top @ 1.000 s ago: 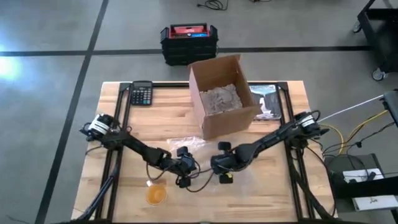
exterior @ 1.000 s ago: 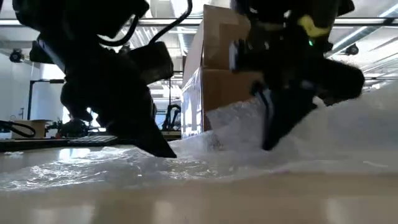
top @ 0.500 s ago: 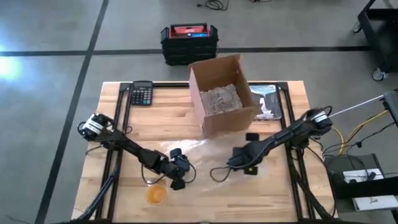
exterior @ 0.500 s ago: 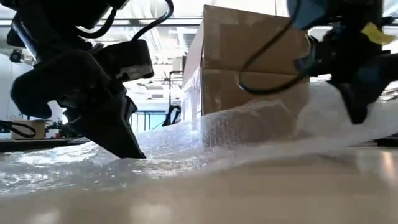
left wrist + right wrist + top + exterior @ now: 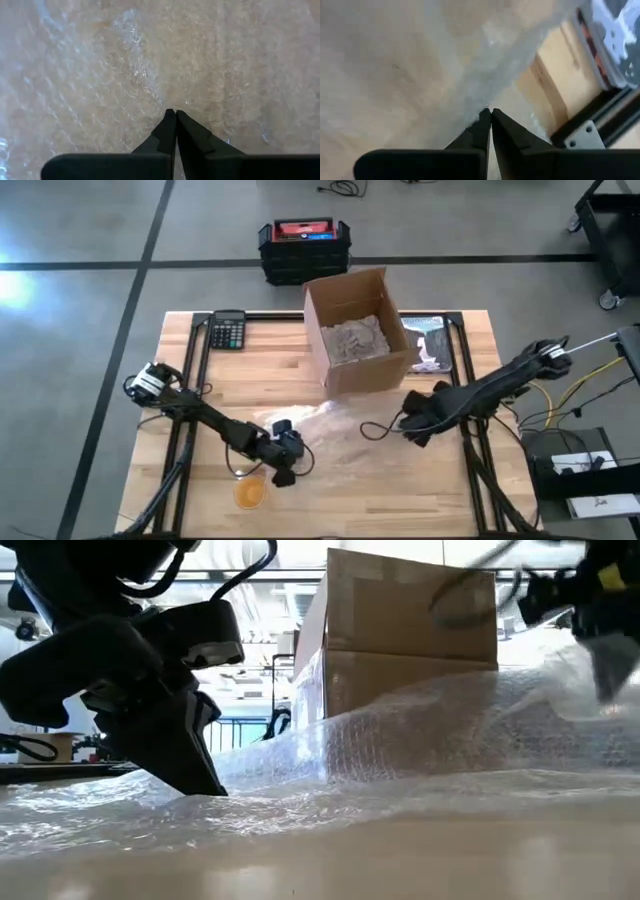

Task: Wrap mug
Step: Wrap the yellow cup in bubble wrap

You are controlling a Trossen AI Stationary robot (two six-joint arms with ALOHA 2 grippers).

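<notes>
Left gripper [image 5: 281, 464] low at table front, fingers [image 5: 170, 131] pinched closed on bubble wrap sheet [image 5: 340, 442], pressing it to wooden table [image 5: 270, 380]. Orange mug [image 5: 250, 494] just in front of left gripper, upright, apart from wrap. Right gripper [image 5: 412, 422] at sheet's opposite end, clamped on wrap edge, raised off table in low view; wrap spans between both grippers. Cardboard box [image 5: 358, 330] just behind right gripper. Calculator [image 5: 227, 330] at far left corner.

Two dark jointed arms, black cables, tapered black fingers [image 5: 167, 132]
</notes>
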